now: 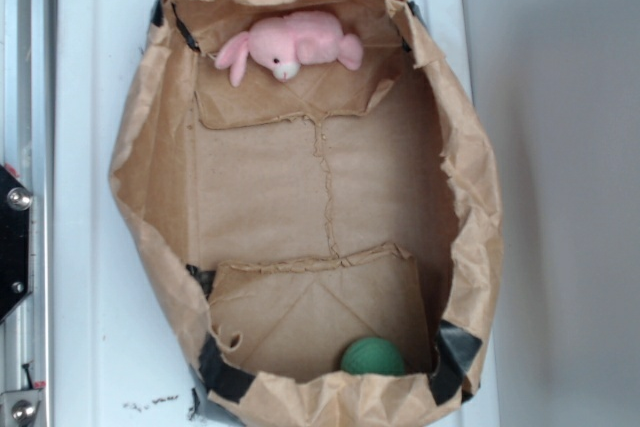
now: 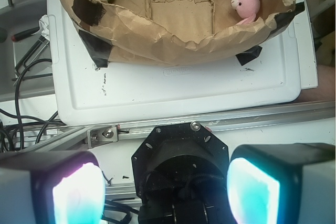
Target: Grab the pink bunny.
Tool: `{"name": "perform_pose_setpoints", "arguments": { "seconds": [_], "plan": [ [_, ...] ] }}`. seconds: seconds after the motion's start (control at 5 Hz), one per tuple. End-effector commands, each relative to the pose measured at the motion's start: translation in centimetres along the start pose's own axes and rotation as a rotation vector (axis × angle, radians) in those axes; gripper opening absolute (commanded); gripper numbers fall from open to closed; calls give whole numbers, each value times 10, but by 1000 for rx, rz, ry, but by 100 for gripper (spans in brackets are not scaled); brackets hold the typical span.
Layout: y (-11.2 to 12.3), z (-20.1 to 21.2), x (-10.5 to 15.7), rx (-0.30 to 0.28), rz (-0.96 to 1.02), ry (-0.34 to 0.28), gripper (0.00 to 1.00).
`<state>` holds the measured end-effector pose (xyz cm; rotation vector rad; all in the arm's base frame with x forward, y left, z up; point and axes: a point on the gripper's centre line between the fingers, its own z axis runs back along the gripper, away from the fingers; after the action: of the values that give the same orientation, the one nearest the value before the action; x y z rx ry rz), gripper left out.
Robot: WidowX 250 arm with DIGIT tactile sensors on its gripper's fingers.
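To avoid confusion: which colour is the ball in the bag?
Green ball, clearest in the exterior view.

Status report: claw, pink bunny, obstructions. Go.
Claw open, outside the paper bag, holding nothing. Pink bunny lying at bag's far end, untouched. Green ball at opposite end, well apart; only bag walls around bunny.

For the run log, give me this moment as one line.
phase: pre-approach | claw: open, empty, outside paper bag | pink bunny: lying at one end inside bag | green ball: opposite end | contact: none
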<state>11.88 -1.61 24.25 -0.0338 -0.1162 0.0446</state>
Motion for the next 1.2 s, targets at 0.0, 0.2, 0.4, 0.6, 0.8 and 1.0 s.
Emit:
{"name": "perform_pose_setpoints", "arguments": {
  "seconds": [0.0,0.2,0.4,0.6,0.8,1.0],
  "plan": [
    [0,0,0,0,0,0,100],
    [-15,-22,37,-1,53,2,100],
    [-21,-34,68,10,91,-5,100],
    [-23,-49,99,28,98,-37,100],
    [-15,-62,118,41,97,-51,100],
    [3,-76,136,65,144,-46,100]
  ]
}}
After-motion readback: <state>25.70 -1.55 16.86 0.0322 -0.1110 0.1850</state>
